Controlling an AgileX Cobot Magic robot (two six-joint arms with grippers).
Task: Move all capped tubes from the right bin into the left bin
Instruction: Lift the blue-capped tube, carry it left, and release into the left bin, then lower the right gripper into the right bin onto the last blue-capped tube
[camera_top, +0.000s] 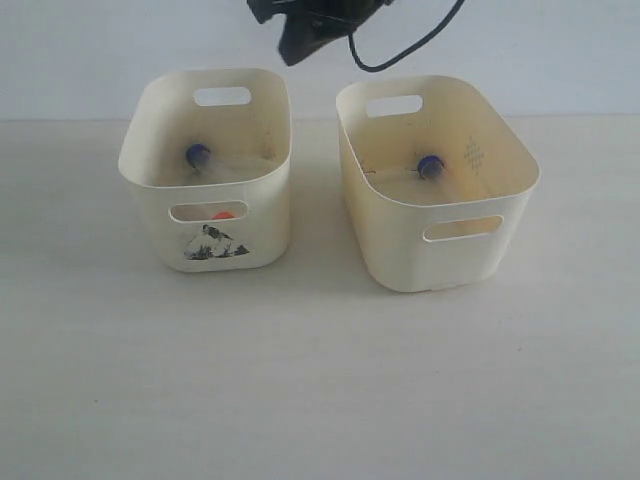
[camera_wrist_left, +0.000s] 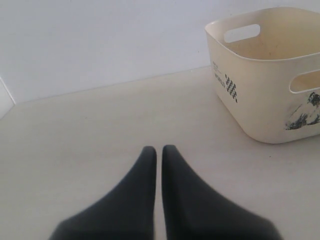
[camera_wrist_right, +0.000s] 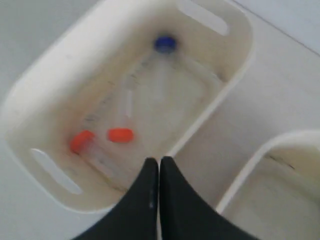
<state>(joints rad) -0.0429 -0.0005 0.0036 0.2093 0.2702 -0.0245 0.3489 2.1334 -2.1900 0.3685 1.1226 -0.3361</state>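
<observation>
The left bin (camera_top: 150, 185), pale cream with a black mountain picture on its front, holds a blue-capped tube (camera_top: 197, 155); an orange cap (camera_top: 223, 214) shows through its front slot. In the yellower right bin (camera_top: 400, 235) lies another blue-capped tube (camera_top: 430, 166). My right gripper (camera_top: 292, 55) hangs shut and empty above the back of the left bin. Its wrist view looks down past the shut gripper (camera_wrist_right: 159, 162) into the left bin (camera_wrist_right: 30, 100), onto a blue cap (camera_wrist_right: 165, 44) and orange caps (camera_wrist_right: 82, 141). My left gripper (camera_wrist_left: 159, 150) is shut, holding nothing, low over the table.
Both bins stand side by side on a pale table (camera_top: 320, 380) before a white wall. A black cable (camera_top: 400, 50) loops from the right arm above the right bin. In the left wrist view the left bin (camera_wrist_left: 260, 95) stands some way off from the gripper.
</observation>
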